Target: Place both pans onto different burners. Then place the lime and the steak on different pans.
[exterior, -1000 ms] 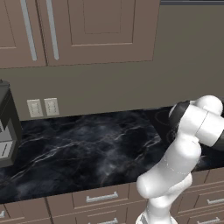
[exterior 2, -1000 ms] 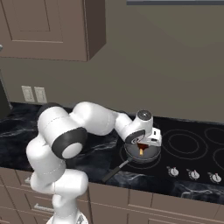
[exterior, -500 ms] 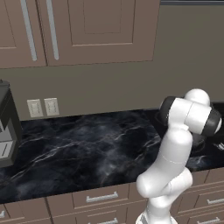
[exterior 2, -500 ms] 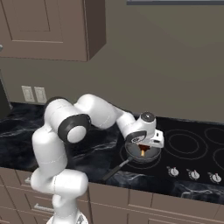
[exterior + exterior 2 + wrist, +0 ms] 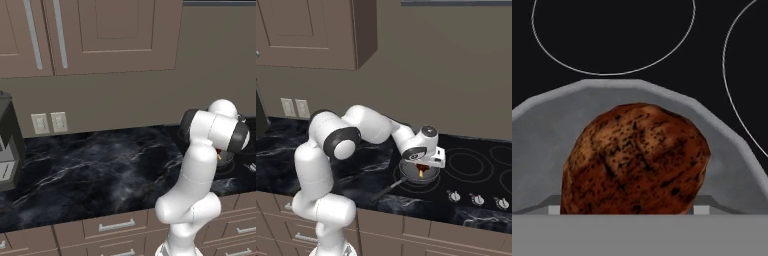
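Brown cabinets [image 5: 100,35] hang above a grey-brown back wall, and below them runs the black marbled tabletop [image 5: 100,170], veined in pale grey, with brown drawer fronts under its edge. Two pale wall sockets [image 5: 49,123] sit on the wall just above the tabletop, and a dark appliance [image 5: 7,145] stands at the far left end. To the right, seen from the right base view, the tabletop gives way to the glossy black cooktop [image 5: 476,150], marked with thin grey ring burners [image 5: 468,162] and fronted by a row of small silver knobs [image 5: 476,199]. The white arm [image 5: 363,127] reaches from the base across to the cooktop's left part, bent low at the wrist. Under the wrist lies the silvery-grey pan [image 5: 411,179], on the near left part of the cooktop, its long thin handle [image 5: 386,189] pointing back toward the front edge of the tabletop. The tool [image 5: 422,170] hangs directly over the pan's bowl with its jaws spread wide; whether they touch anything cannot be told. Inside the pan sits the steak [image 5: 634,160], a mottled reddish-brown lump resting within the grey rim [image 5: 542,102] in the hand view, and glimpsed as a reddish-orange spot below the tool in the right base view. Beyond the pan's far rim in the hand view, two burner rings lie on the black glass.
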